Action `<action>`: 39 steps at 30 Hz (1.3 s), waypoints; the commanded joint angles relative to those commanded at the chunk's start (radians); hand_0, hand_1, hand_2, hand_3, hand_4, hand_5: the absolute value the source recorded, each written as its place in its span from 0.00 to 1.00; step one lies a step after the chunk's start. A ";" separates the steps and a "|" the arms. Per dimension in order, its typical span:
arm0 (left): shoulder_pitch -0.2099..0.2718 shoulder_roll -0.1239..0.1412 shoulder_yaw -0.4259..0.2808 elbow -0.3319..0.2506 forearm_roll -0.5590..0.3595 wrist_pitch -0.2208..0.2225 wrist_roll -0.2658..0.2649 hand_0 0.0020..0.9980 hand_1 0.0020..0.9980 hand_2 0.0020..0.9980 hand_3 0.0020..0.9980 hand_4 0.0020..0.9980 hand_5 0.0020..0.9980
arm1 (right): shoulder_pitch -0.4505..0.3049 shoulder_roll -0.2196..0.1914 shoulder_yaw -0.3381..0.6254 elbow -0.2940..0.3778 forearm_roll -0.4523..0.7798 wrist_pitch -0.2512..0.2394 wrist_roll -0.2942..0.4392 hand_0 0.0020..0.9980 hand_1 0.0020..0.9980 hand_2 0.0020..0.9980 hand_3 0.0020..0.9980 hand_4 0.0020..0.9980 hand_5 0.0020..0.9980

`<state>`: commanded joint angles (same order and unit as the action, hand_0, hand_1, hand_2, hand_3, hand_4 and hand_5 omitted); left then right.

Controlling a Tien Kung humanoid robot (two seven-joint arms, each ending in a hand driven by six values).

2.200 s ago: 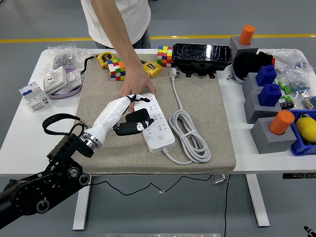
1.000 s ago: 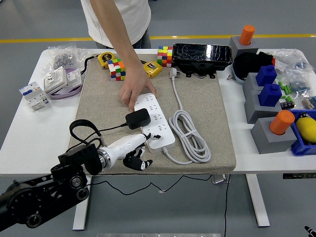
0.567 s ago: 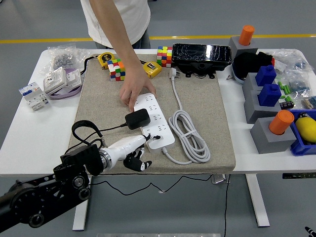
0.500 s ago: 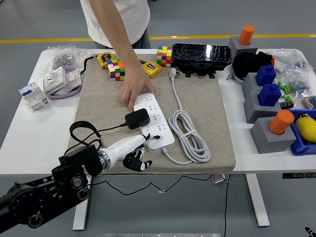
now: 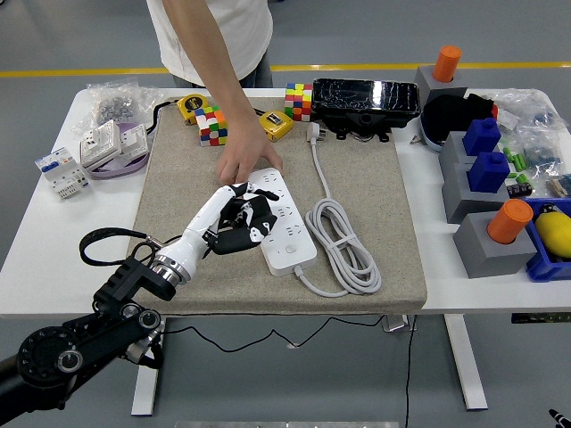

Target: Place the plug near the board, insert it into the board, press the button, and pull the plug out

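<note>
A white power strip (image 5: 285,237) lies on the grey mat (image 5: 375,205), its white cable (image 5: 341,242) coiled to its right. A black plug (image 5: 253,218) sits on the middle of the strip, its thin black cord trailing left. My left hand (image 5: 234,214) reaches in from the lower left, and its white and black fingers are curled around the plug. A person's hand (image 5: 243,163) presses down on the strip's far end. My right hand is out of view.
Two coloured cubes (image 5: 211,124) (image 5: 298,101), yellow tape measures (image 5: 276,124) and a black wrapped box (image 5: 364,96) line the far side. Grey blocks with blue and orange pieces (image 5: 486,169) crowd the right. White sockets (image 5: 111,143) lie at far left.
My left hand has moved from the mat's near edge forward onto the plug on the strip and closed around it. The person's hand has stayed on the strip.
</note>
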<state>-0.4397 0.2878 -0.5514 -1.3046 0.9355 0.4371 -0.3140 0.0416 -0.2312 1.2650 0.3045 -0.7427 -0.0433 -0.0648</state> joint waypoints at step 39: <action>-0.019 0.022 -0.009 -0.098 0.656 -0.382 0.563 0.10 0.05 0.13 0.92 0.64 0.12 | 0.005 -0.009 -0.008 0.003 0.001 0.001 -0.001 0.53 0.62 0.60 0.54 0.88 0.40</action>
<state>-0.4584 0.3102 -0.5608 -1.4021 1.5910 0.0548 0.2487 0.0468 -0.2403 1.2569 0.3071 -0.7415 -0.0420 -0.0656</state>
